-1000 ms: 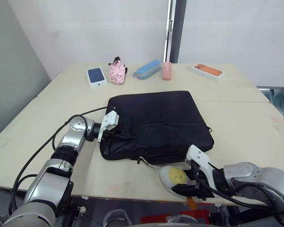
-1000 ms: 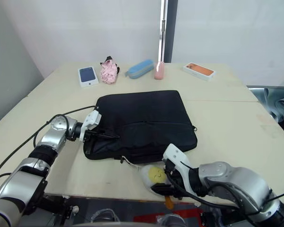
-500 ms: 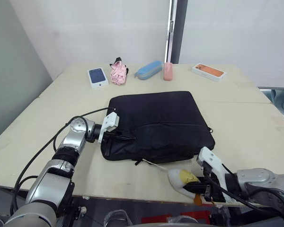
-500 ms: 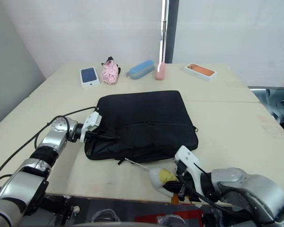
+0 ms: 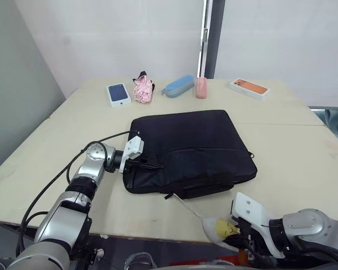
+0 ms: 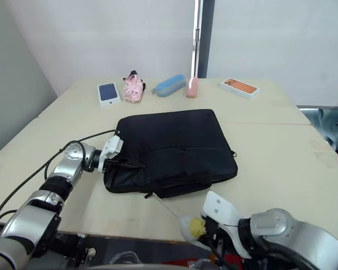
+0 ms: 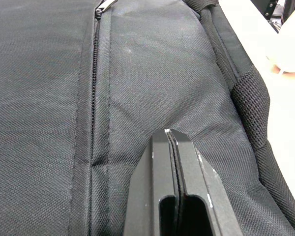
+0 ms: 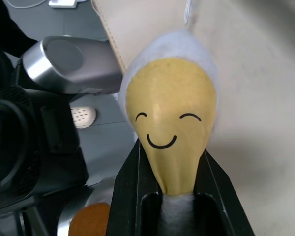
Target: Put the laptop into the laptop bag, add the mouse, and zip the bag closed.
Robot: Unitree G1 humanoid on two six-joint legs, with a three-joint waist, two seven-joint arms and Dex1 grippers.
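1. Laptop bag point(image 5: 191, 149): nothing of its inside shows, so what it holds can't be told.
2. Right gripper point(image 8: 179, 196): its black fingers run off the bottom edge of the wrist view, and the plush egg point(image 8: 172, 123) squeezed between them hides their inner faces.
3. In the head views that egg point(image 5: 219, 229) sits partly behind the wrist's white housing.
4. Left gripper point(image 7: 170, 135): its base is cropped at the bottom edge.
5. A pale object point(image 7: 290, 54) at the table edge is blurred and cropped.
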